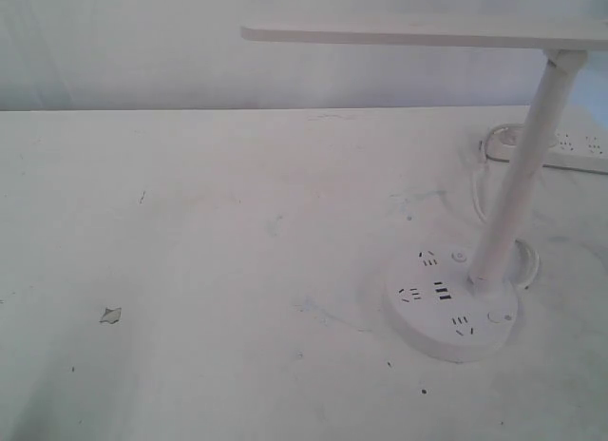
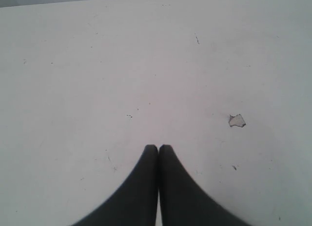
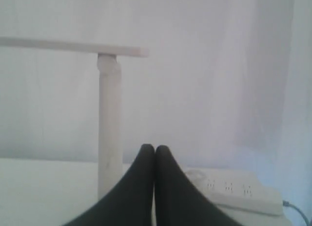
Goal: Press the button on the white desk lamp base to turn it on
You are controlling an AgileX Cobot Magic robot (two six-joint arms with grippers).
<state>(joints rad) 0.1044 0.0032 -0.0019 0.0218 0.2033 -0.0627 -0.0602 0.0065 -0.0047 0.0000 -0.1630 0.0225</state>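
Observation:
The white desk lamp base (image 1: pixel 454 303) is a round puck on the right of the table, with dark socket holes and USB slots. The button (image 1: pixel 496 317) sits near the base's front right rim with a tiny mark beside it. A smaller dotted button (image 1: pixel 460 257) lies behind it by the slanted stem (image 1: pixel 521 175). Neither gripper appears in the exterior view. My left gripper (image 2: pixel 158 147) is shut over bare tabletop, holding nothing. My right gripper (image 3: pixel 155 147) is shut and empty, facing the stem (image 3: pixel 109 133); the base is hidden in that view.
The lamp's flat head (image 1: pixel 427 32) hangs over the table's back right. A long white power strip (image 1: pixel 570 148) lies behind the stem, its cable (image 1: pixel 478 184) curving toward the base. A small chip (image 1: pixel 110 315) marks the tabletop at left.

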